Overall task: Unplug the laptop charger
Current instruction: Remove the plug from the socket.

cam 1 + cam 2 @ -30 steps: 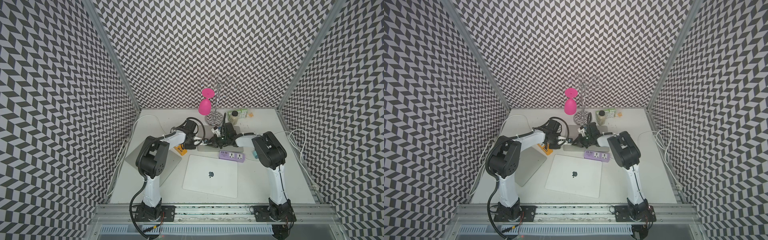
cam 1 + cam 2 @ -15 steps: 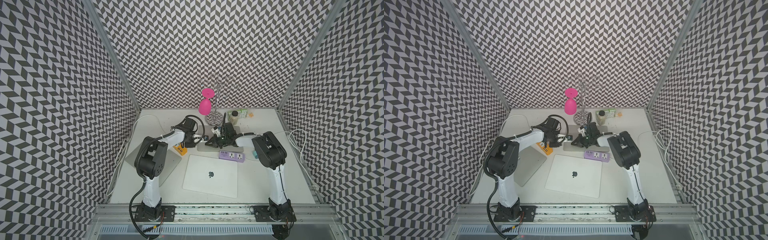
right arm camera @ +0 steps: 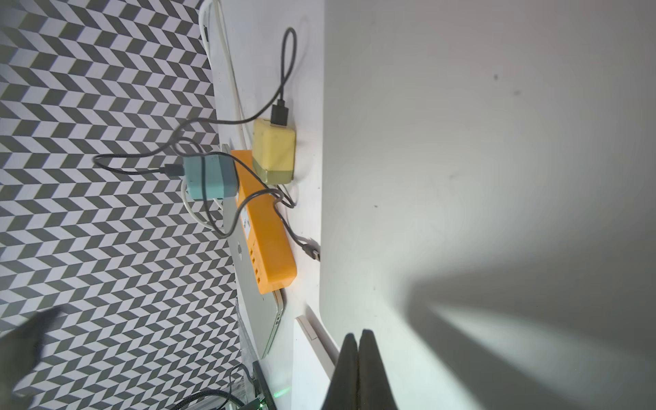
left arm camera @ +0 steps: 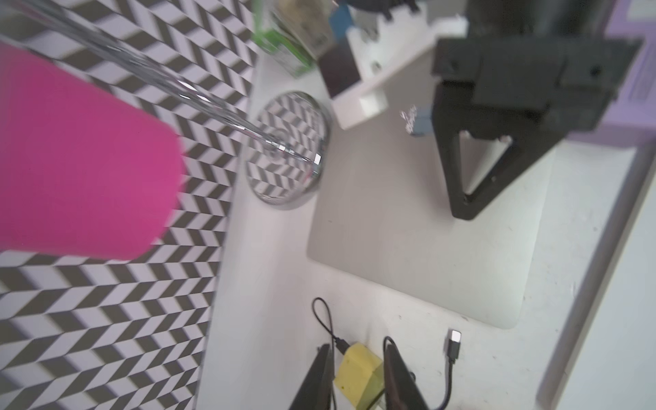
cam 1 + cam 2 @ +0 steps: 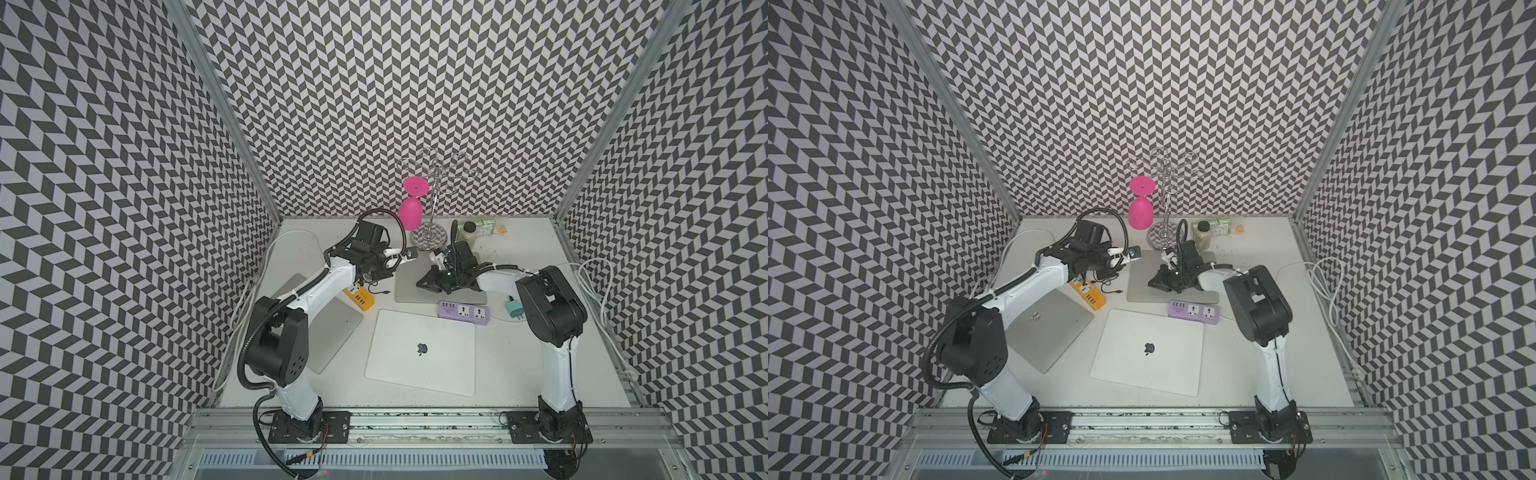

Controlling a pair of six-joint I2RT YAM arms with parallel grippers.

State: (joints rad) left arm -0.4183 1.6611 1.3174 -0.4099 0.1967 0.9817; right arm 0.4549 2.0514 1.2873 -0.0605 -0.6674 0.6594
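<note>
The left end effector [image 4: 356,347] has its fingers apart. The yellow laptop charger [image 4: 359,374] shows in the gap between them, lying on the bench [image 4: 269,284] just beside the orange power strip [image 3: 269,241]. The right end effector [image 3: 358,339], fingers pressed together, sits over a silver laptop [image 3: 461,142], well apart from the charger.

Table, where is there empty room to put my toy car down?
Two bare patches: the back right corner of the table, between the green box and the white cable; and the front right, between the white laptop and the right arm. The middle is crowded: orange power strip, purple power strip and grey laptop sit close together.
</note>
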